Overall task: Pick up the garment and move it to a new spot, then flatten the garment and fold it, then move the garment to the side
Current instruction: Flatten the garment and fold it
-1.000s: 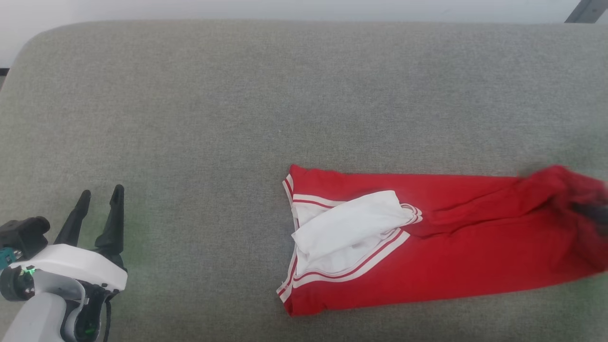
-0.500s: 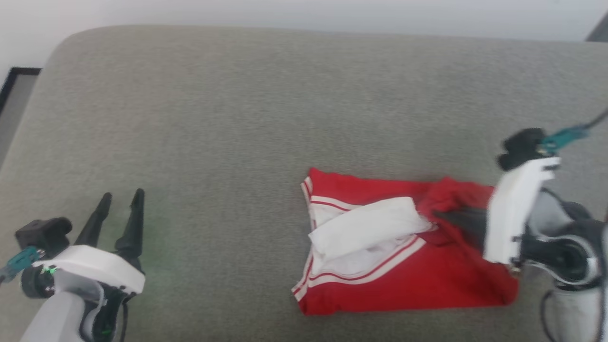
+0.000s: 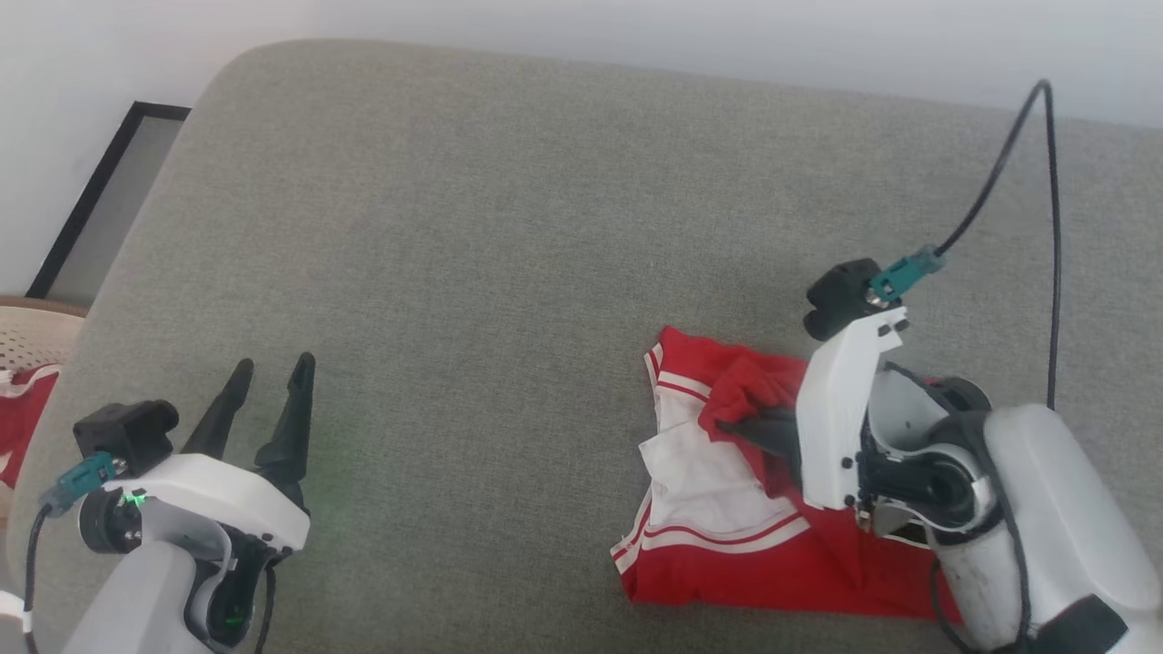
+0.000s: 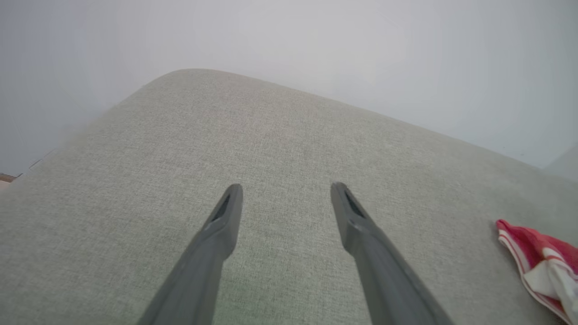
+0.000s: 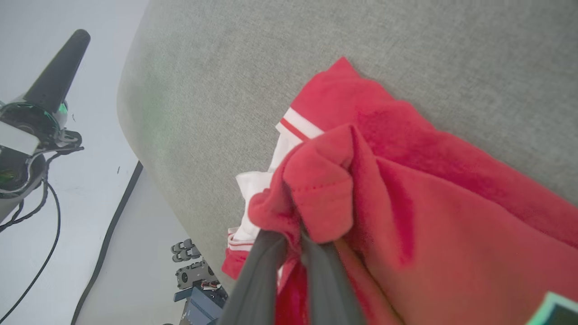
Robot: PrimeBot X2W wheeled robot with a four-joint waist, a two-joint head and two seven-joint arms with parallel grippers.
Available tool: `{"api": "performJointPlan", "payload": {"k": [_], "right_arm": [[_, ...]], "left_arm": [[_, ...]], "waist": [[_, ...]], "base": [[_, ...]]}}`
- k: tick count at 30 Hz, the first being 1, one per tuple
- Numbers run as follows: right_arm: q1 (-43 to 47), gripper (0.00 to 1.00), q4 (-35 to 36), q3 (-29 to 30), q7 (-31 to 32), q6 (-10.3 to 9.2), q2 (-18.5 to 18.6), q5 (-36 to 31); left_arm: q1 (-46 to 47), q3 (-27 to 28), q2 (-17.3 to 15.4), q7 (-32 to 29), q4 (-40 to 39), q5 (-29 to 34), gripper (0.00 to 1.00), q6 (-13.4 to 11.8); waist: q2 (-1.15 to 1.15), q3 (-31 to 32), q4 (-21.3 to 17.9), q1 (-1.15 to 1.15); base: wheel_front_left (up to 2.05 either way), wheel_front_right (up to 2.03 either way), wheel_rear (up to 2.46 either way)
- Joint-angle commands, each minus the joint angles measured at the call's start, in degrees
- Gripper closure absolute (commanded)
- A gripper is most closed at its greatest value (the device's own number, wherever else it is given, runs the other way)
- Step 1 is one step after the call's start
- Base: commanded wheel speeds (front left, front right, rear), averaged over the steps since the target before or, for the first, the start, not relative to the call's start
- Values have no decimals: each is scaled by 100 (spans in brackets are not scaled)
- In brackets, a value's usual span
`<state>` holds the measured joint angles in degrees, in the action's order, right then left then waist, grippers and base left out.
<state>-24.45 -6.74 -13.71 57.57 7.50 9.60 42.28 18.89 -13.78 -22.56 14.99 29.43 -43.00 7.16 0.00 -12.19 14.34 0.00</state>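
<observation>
The garment (image 3: 727, 536), red with a white sleeve and red-and-white striped trim, lies partly folded on the grey cushion (image 3: 491, 236) at the right. My right gripper (image 3: 727, 425) is shut on a bunched red edge of it and holds that edge over the white sleeve. The right wrist view shows both dark fingers (image 5: 266, 266) pinching the red cloth (image 5: 325, 189). At the lower left my left gripper (image 3: 271, 371) stands open over bare cushion, well apart from the garment. In the left wrist view its fingers (image 4: 226, 216) are spread, with a corner of the garment (image 4: 537, 257) at the far right.
The cushion's rounded left corner (image 3: 227, 73) drops to a pale floor with a dark-framed panel (image 3: 100, 200). A woven basket (image 3: 27, 336) holding red cloth sits at the left edge. A black cable (image 3: 1045, 163) arcs above my right wrist. A white wall runs behind.
My right gripper has carried the garment's red end leftward over itself, halving its length. The head camera has turned, shifting the whole picture. The left gripper stayed open.
</observation>
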Motion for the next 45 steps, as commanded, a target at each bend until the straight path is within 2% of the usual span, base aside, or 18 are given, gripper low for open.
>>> {"api": "performJointPlan", "payload": {"k": [1, 2, 10, 21, 28, 35, 45], "right_arm": [[-129, 51, -106, -119, -168, -3, 39, -23], [-167, 0, -174, -176, -226, -3, 40, 8], [-309, 0, -25, -442, -496, -3, 259, 360], [-128, 0, 430, -151, -1257, -3, 808, 386], [179, 0, 539, 103, -2377, -3, 1260, 281], [558, 0, 210, 80, -3834, -3, 1759, 8], [814, 0, -713, 59, -5809, -3, 1980, -598]], "left_arm": [[63, -1, 34, 20, 37, -33, 0, 27], [67, 9, 31, 20, 42, -39, 0, 29], [-59, 244, 8, 21, 11, -113, 0, 33], [-215, 484, -116, 21, -71, -96, 0, 33], [-380, 651, -197, 22, -137, -15, 0, 34], [-585, 777, -307, 22, -229, 152, 0, 35], [-906, 1008, -302, 22, -345, 403, 0, 35]], "waist": [[0, 21, 18, 0], [0, 32, 12, 0], [0, 134, -271, 0], [0, 228, -748, 0], [0, 319, -1067, 0], [0, 428, -1321, 0], [0, 639, -1530, 0]], "base": [[0, 0, 0], [0, 0, 0], [0, 0, 0], [0, 0, 0], [0, 0, 0], [0, 0, 0], [0, 0, 0]]}}
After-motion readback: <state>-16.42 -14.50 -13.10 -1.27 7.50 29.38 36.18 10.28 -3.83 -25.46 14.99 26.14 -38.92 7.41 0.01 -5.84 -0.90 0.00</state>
